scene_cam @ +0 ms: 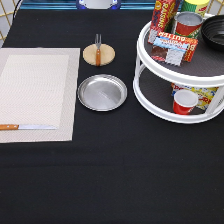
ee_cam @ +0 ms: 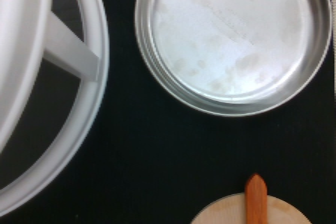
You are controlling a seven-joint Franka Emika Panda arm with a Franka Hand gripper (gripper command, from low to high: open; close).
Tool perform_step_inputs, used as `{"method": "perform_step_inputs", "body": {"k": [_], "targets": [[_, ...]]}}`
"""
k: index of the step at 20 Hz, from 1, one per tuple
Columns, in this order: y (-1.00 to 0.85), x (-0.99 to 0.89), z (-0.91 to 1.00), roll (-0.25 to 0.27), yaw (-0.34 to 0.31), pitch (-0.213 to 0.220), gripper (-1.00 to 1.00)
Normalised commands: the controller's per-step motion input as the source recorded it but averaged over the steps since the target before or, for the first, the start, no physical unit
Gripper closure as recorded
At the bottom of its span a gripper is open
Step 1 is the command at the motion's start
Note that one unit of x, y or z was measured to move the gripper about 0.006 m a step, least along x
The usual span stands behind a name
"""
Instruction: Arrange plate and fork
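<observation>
The round silver plate lies on the black table just to the right of the placemat, and it fills much of the wrist view. The fork, with a brown wooden handle and short metal tines, lies across a small tan wooden disc just above the plate in the exterior view. The wrist view shows the handle's end on the disc. The gripper does not show in the exterior view.
A beige placemat lies at the exterior view's left, with a knife near its bottom edge. A white two-tier turntable with cans, packets and a red cup stands at the right; its rim shows in the wrist view.
</observation>
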Motion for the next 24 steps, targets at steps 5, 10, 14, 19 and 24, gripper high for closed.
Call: {"method": "perform_step_inputs", "body": {"k": [5, 10, 14, 19, 24], "targets": [[-0.03, 0.40, 0.05, 0.000, -0.012, 0.007, -1.00], [-0.18, 0.81, 0.09, 0.013, -0.016, 0.031, -1.00], [-0.28, 0.88, 0.00, 0.048, -0.010, 0.074, -1.00], [-0.27, 0.90, 0.00, 0.047, -0.002, 0.109, -1.00], [-0.26, 0.81, -0.12, 0.074, 0.006, 0.065, -1.00]]}}
